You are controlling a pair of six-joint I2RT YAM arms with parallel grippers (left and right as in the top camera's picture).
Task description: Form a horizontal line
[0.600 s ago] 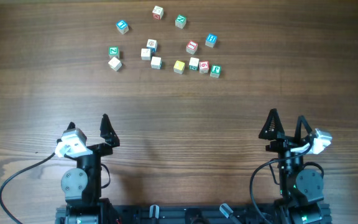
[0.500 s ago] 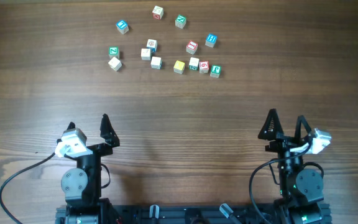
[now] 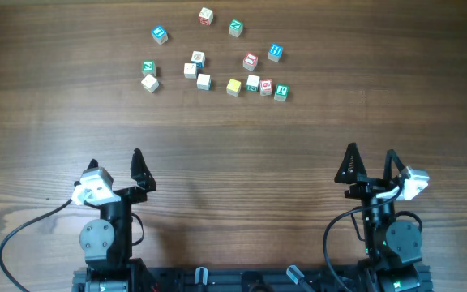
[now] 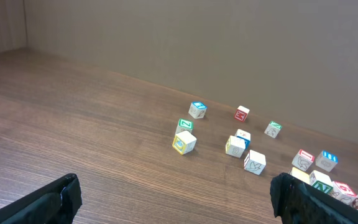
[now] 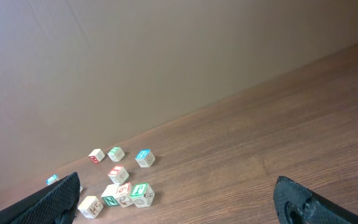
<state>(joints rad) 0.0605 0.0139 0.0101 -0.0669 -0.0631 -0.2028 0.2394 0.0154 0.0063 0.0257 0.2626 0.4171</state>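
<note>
Our left end effector [image 3: 115,158] and right end effector [image 3: 370,152] gape wide, empty, high above the surface [image 3: 233,162]. The row [image 3: 259,85] sits well ahead, ragged. We'd best drop squarely over a stray cube [image 3: 250,61] and set it level with the yellow cube [image 3: 233,87].

The surface [image 3: 242,138] is lit brightly and evenly from above, short soft shadows are cast beside the blocks [image 4: 184,142], and the wrist views are rendered slightly soft and grainy.
</note>
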